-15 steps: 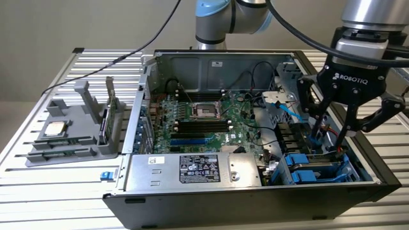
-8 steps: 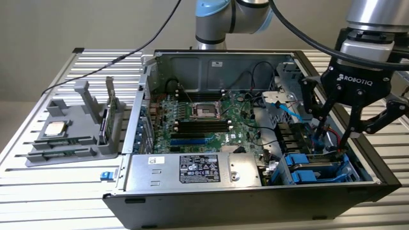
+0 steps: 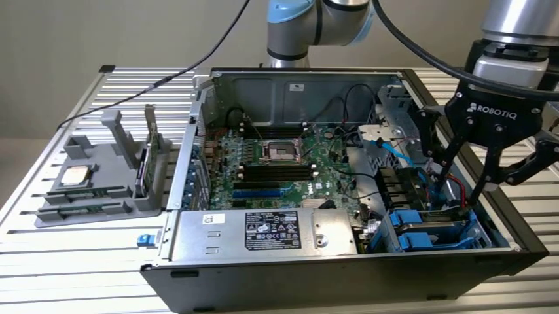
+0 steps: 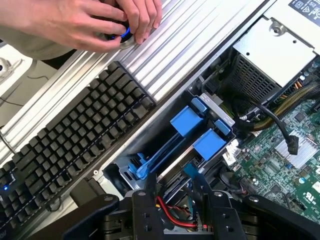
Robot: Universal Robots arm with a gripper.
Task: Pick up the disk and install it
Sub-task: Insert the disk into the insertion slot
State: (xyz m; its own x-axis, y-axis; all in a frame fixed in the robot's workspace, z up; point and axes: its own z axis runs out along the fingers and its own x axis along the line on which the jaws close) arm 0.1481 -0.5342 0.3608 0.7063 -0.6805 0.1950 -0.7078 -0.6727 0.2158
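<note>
One open computer case (image 3: 349, 284) stands on one slatted table (image 3: 52, 265). Inside it are one labelled power supply (image 3: 262, 230) at six o'clock and one processor socket (image 3: 281, 150) near the middle. At nine o'clock of the case sits one grey holder (image 3: 88, 203) with one square silver chip (image 3: 76, 174) and one upright card (image 3: 150, 160). One gripper (image 3: 460, 188) with two fingers (image 3: 483, 173) is at three o'clock. There is one keyboard (image 4: 65, 145).

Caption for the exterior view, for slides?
Gripper dips into the open computer case, at the blue-framed disk in its bay.
</note>
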